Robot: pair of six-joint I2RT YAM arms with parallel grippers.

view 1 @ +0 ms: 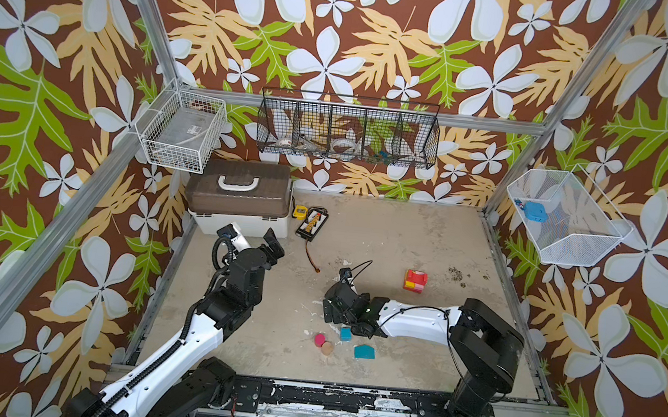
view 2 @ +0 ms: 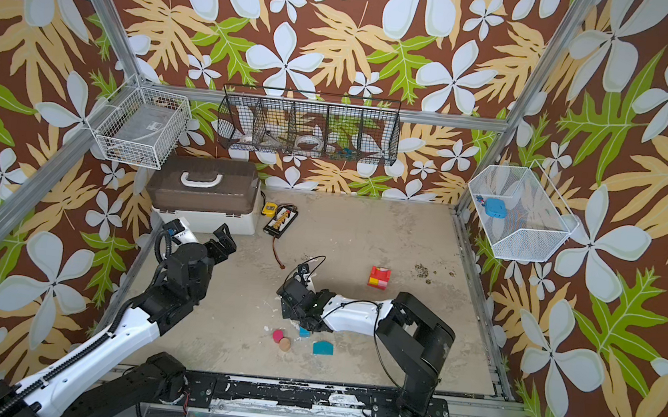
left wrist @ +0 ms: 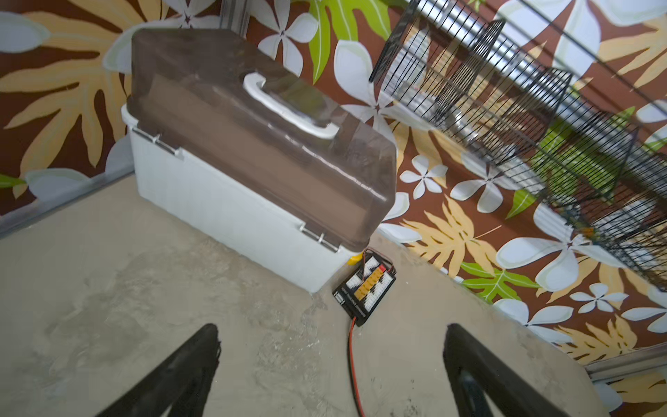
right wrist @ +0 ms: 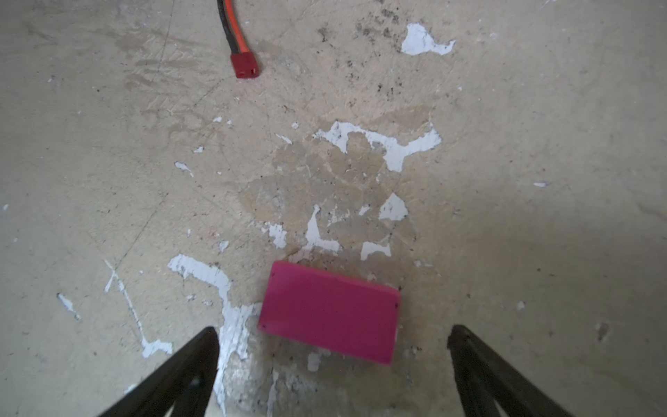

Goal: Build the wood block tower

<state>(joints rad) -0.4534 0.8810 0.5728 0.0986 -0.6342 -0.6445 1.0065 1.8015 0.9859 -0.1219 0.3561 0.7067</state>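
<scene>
Both empty: left tool and right tool spread wide.
We see magenta brick on desk between right tool's tips, untouched.

The left arm rises from the near left corner with its elbow bent, and the left gripper is lifted and angled toward the back, jaws spread wide, gripping nothing. The right arm stretches leftward across the middle (forearm nearly level). Its right gripper faces down, jaws equally wide.
</scene>
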